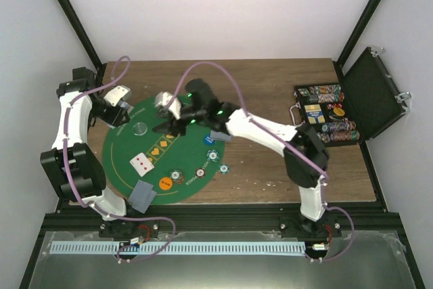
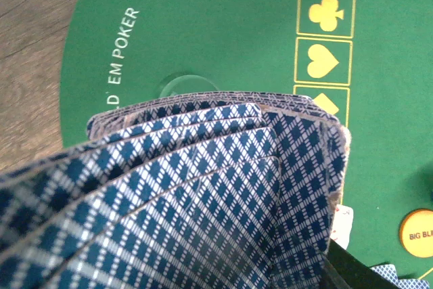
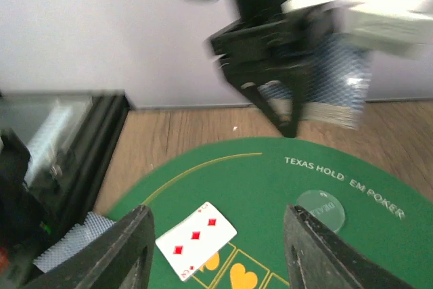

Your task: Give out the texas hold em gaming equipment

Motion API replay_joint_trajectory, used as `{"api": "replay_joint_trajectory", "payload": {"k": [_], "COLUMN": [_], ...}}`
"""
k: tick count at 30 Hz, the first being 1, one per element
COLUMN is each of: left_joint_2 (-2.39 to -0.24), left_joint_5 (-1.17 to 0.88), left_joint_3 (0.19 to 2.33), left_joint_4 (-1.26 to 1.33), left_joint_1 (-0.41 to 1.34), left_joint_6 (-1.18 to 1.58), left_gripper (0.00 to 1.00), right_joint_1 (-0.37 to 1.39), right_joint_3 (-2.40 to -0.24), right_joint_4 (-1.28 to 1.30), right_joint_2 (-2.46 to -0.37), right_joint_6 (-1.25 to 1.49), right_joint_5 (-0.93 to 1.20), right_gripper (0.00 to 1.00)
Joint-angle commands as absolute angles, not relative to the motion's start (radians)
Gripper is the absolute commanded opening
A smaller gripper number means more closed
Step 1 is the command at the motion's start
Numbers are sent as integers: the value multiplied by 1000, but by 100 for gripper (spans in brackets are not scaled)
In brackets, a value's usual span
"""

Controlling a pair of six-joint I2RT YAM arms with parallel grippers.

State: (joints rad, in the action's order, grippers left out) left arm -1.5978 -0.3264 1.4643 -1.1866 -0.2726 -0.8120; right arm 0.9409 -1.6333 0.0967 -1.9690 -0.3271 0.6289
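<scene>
Wooden tabletop point(image 1: 270, 86), with a green oval felt mat point(image 1: 122, 160) on its left half. Black case point(image 1: 369, 93) stands open at the right edge, well apart from the mat, with racked chips point(image 1: 331, 123) inside.

Left gripper point(image 1: 116, 103) is at the mat's far-left edge, fingers clamped on a deck point(image 2: 203, 194). The deck has blue-white diamond backs and is fanned loosely, filling most of the left wrist view.

Right gripper point(image 3: 216, 218) is over the mat middle near the printed suit boxes. Its fingers point(image 3: 132, 248) are apart with nothing between them. Contact with the felt can't be told.

Face-up card point(image 3: 196, 238), white with red diamond pips, lies on the mat between the right fingers in the wrist view, tilted. Face-down card point(image 1: 143, 195) sits at the mat's near edge, partly overhanging onto the wood.

Loose chips lie along the mat's near-right curve:
- orange chip point(image 1: 166, 183)
- red-white chip point(image 1: 178, 177), just beside the orange one
- teal chip point(image 1: 213, 156), farther right

Clear round dealer button point(image 3: 319, 209) lies flat on the felt, just under the printed lettering.
</scene>
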Motion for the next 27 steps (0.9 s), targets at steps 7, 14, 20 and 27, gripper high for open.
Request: {"api": "replay_joint_trajectory", "payload": {"k": [7,14,20,27], "left_joint_2": [-1539,-1455,-1472,-1484], "left_joint_5": [-419,-427,-417,-403], "left_joint_3": [1472,1443,1479,1477], "left_joint_4": [-1282,-1319,-1383,-1396], "left_joint_1": [-136,53,129,174], "left_joint_6": [-908,-963,-964,-967], "left_gripper": [48,48,46,45], "right_joint_1": [690,670,672,687], "right_joint_3": [-1497,-1529,-1550,-1586], "right_joint_4": [-176,-237,-338,-410], "right_joint_2": [-1869,-1939,-2005,-2069], "right_joint_6": [426,615,727,758], "right_joint_5": [908,981,1059,1123], "right_gripper": [58,59,61,67]}}
